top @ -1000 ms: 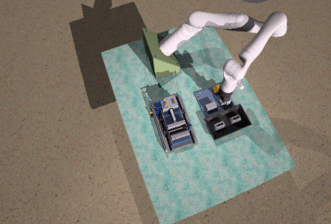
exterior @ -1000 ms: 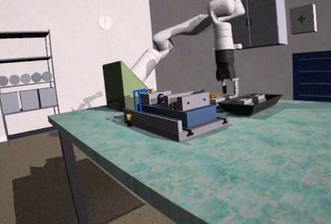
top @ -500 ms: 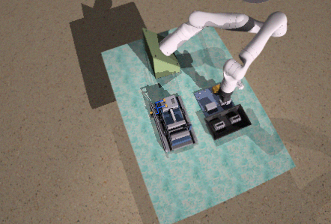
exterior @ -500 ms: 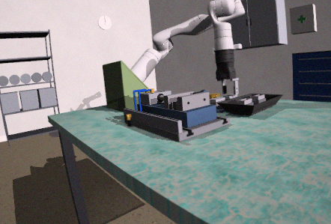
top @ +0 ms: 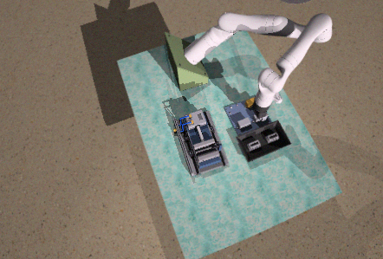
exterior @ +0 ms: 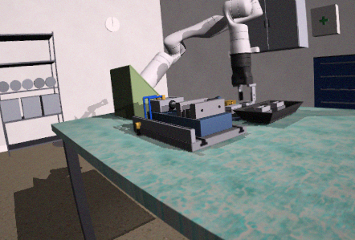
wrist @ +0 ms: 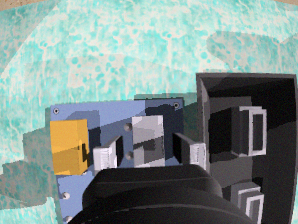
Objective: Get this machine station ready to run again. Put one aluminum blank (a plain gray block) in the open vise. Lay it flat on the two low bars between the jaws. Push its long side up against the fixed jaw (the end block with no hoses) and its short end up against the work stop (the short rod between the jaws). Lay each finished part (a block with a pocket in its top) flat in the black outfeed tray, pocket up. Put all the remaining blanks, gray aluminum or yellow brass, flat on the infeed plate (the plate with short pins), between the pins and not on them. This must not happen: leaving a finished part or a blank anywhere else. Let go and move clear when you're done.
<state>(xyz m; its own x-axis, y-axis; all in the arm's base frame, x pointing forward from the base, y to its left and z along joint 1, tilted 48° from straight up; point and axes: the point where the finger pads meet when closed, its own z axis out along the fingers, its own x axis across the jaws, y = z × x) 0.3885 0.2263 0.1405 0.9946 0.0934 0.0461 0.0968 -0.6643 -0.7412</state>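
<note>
My gripper (top: 261, 118) is open and empty, pointing down over the blue infeed plate (top: 239, 115) beside the black outfeed tray (top: 264, 139). In the wrist view a gray aluminum blank (wrist: 148, 137) lies flat on the plate (wrist: 100, 136), below and between my spread fingers. A yellow brass blank (wrist: 68, 145) lies on the plate to its left. Two finished parts with pockets (top: 253, 145) (top: 272, 137) lie in the tray, pocket up. The vise (top: 200, 140) stands to the left of the plate; I cannot tell what lies between its jaws.
A green wedge-shaped block (top: 186, 64) stands behind the vise, by the arm's base. In the side view my gripper (exterior: 248, 95) hangs just beyond the tray's (exterior: 268, 111) far rim. Blue hoses (exterior: 149, 103) rise at one end of the vise.
</note>
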